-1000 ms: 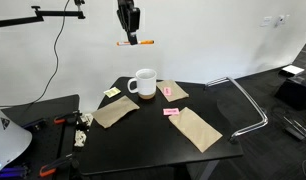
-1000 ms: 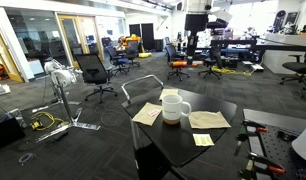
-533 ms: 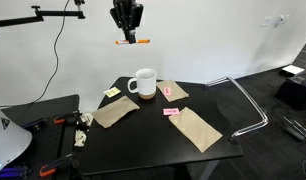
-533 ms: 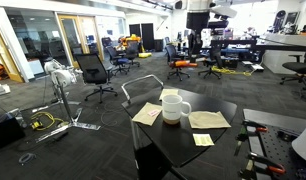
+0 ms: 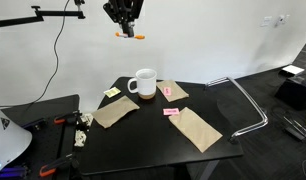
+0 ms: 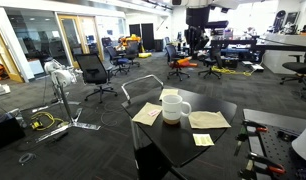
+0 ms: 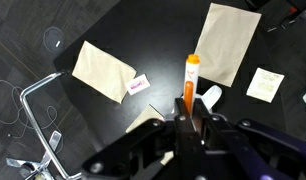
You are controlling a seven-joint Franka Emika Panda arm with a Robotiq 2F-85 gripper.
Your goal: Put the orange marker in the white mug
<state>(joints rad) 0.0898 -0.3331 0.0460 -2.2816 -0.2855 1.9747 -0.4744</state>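
Exterior views: set back, well above tabletop, aimed at black table (image 5: 153,138) (image 6: 173,142) and white mug (image 5: 144,83) (image 6: 174,106) from different sides (white wall (image 5: 223,40) or office chairs (image 6: 93,70) as backdrop). Wrist view: high up, pointing straight down past gripper (image 7: 189,112) onto same tabletop. Shared by all three: tan paper sheets (image 5: 196,128) (image 6: 208,120) (image 7: 228,40).

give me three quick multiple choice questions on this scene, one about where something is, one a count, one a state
1. Where is the orange marker?
A in the mug
B flat on the table
C held in the air above the table

2. How many brown paper pieces lie on the black table?
A one
B three
C five

3. How is the pincer?
A open and empty
B shut on the orange marker
C shut on a sticky note

Answers: 1 C, it hangs from the pincer high above the white mug. 2 B, three lie around the mug in both exterior views. 3 B, the wrist view shows its fingers clamped on the marker.
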